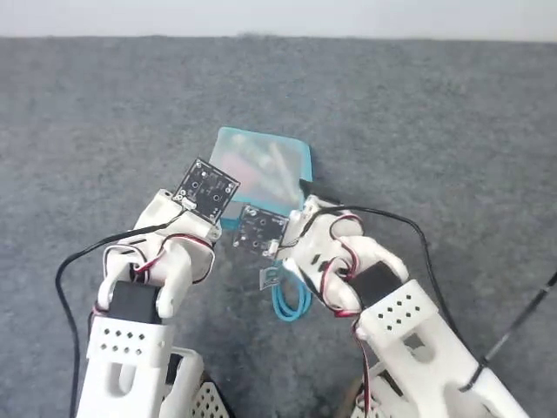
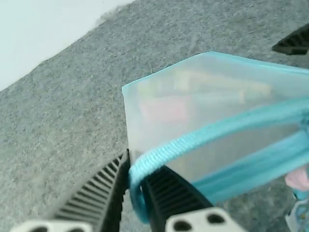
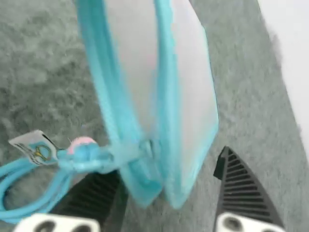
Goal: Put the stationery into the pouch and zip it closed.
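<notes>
Grey carpet (image 1: 452, 131) runs under the pouch (image 1: 261, 170) to a pale wall (image 1: 278, 16) beyond it. My left gripper (image 2: 137, 193) is clamped on the pouch's near corner, the teal zip band pinched between its fingers. My right gripper (image 3: 169, 169) stands spread, with the pouch's other near corner between its fingers (touching or not, I cannot tell). The pouch's zip edge faces me, running from one gripper across to the other.
</notes>
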Available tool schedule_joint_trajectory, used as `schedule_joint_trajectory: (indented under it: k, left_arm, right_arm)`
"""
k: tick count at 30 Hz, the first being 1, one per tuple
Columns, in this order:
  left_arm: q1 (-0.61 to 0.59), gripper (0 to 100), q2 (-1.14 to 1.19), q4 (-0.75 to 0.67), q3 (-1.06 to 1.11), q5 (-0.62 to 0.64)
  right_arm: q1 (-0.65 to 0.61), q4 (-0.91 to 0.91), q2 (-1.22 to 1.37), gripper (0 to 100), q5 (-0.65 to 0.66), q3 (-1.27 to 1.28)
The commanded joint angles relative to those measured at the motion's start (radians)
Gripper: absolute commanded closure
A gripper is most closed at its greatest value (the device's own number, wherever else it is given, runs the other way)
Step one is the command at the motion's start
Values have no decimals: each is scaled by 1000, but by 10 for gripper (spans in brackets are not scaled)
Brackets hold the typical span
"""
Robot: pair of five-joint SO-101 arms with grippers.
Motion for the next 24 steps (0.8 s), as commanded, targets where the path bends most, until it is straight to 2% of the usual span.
schedule_joint_trajectory:
  k: [1, 3, 8, 11, 14, 18, 24]
  left_arm:
    - [2, 991, -37, 5, -7, 6]
    - [3, 991, -37, 3, 5, 6]
    - [2, 991, -37, 3, 10, 6]
    - [0, 991, -37, 3, 10, 6]
    - [3, 990, -37, 3, 10, 6]
    - [3, 984, -37, 2, 8, 69]
    - [5, 878, -38, 2, 12, 87]
  right_arm:
    - [-38, 28, 1, 753, 15, -71]
    - [-36, 38, 1, 794, 15, -71]
    - [-35, 48, -2, 987, 15, -63]
    - [-4, 47, 2, 980, 6, -60]
    - [36, 45, 2, 991, -61, -61]
    - [88, 47, 2, 992, -143, -63]
    - [171, 65, 2, 992, -307, -63]
